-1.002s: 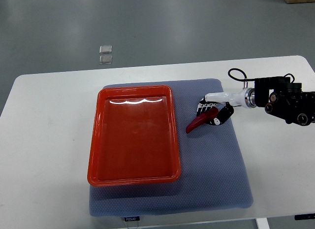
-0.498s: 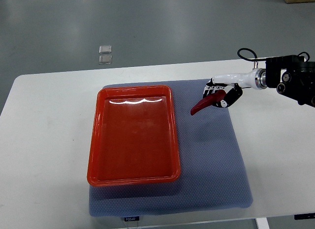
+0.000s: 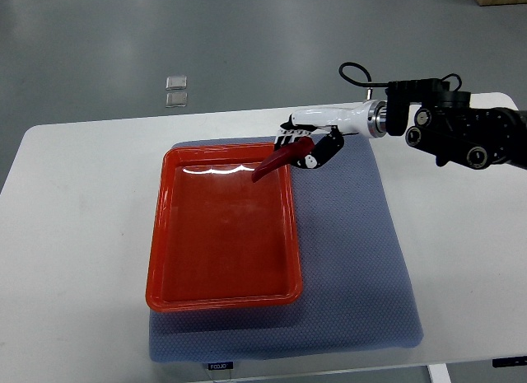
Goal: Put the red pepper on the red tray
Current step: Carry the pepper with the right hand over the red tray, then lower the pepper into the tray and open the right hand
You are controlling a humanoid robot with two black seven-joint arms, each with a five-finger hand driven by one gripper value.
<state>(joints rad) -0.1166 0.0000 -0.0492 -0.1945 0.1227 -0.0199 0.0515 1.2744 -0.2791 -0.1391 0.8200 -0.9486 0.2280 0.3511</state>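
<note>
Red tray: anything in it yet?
Empty. The red tray shows a bare floor; the red pepper hangs over its far right corner in the right hand.

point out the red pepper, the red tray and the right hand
red pepper (image 3: 274, 161), top view, on the middle of its red body.
red tray (image 3: 157, 235), top view, on its left rim.
right hand (image 3: 306, 146), top view, on the middle of the hand, fingers closed on the pepper.
</note>
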